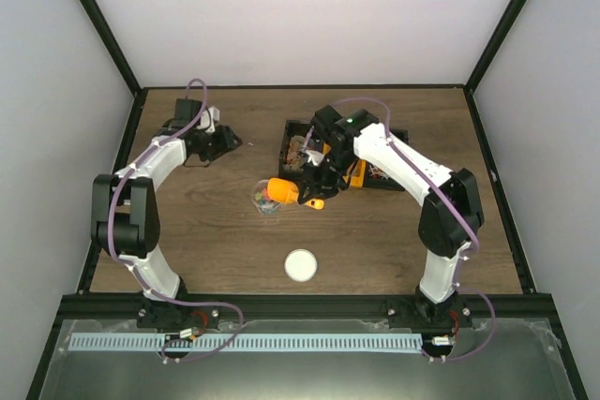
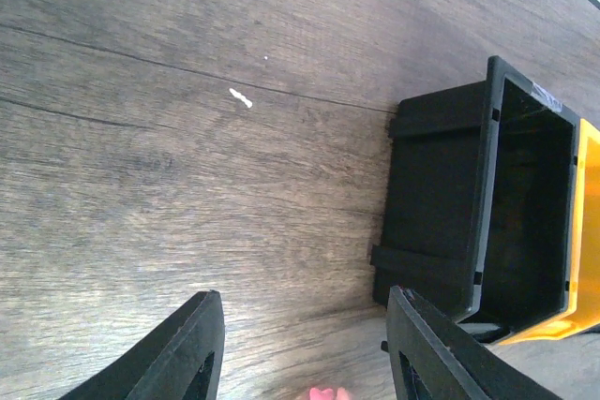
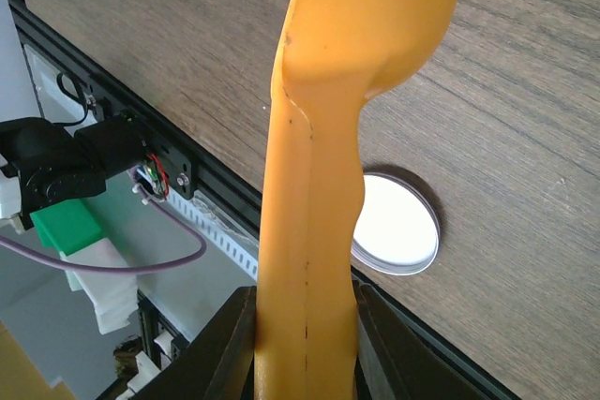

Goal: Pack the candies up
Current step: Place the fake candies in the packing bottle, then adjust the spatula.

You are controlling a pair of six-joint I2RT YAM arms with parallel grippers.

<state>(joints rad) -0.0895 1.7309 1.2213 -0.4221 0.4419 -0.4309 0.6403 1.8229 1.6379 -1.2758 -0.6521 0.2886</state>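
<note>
The candies [image 1: 266,200] show as multicoloured bits in a small clear cup [image 1: 260,205] at mid-table, and more brownish ones [image 1: 297,149] lie in the tray's left compartment. My right gripper [image 1: 320,178] [image 3: 305,362] is shut on the handle of an orange scoop [image 1: 284,191] [image 3: 319,138], whose bowl hangs tilted over the cup. My left gripper [image 1: 223,141] [image 2: 305,348] stands open above bare wood at the back left, nothing between its fingers. A small pink bit [image 2: 323,392] peeks in at the bottom edge of the left wrist view.
A black and yellow compartment tray [image 1: 375,175] [image 2: 441,194] stands at the back centre, under the right arm. A white round lid [image 1: 301,265] [image 3: 396,224] lies flat near the front edge. A tiny white speck [image 2: 241,97] lies on the wood.
</note>
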